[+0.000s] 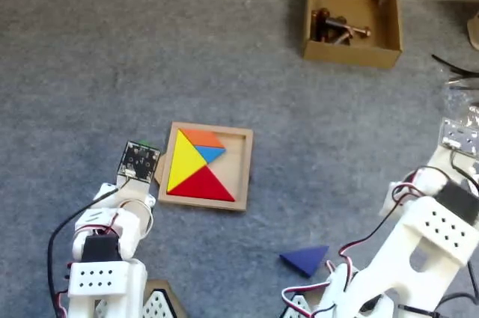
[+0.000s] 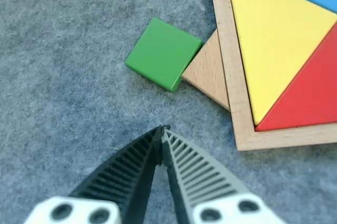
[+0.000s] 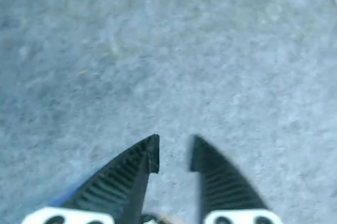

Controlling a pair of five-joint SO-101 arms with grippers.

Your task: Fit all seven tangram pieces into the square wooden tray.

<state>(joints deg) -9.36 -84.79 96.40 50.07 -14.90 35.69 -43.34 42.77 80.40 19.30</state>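
The square wooden tray (image 1: 241,170) lies mid-table and holds a yellow triangle (image 1: 183,162), a red triangle (image 1: 203,185), an orange piece (image 1: 200,138) and a small blue triangle (image 1: 210,154). Just outside the tray's left edge (image 2: 231,84) lie a green square (image 2: 163,52) and a plain wooden triangle (image 2: 208,71), touching each other. My left gripper (image 2: 162,130) is shut and empty over the carpet, a short way from both. A dark blue triangle (image 1: 305,258) lies near the front, beside the right arm. My right gripper (image 3: 172,144) is open over bare carpet.
A cardboard box (image 1: 352,47) with small hardware inside stands at the back right. Cables and loose parts (image 1: 458,135) sit at the right edge. Grey carpet (image 1: 112,63) covers the table.
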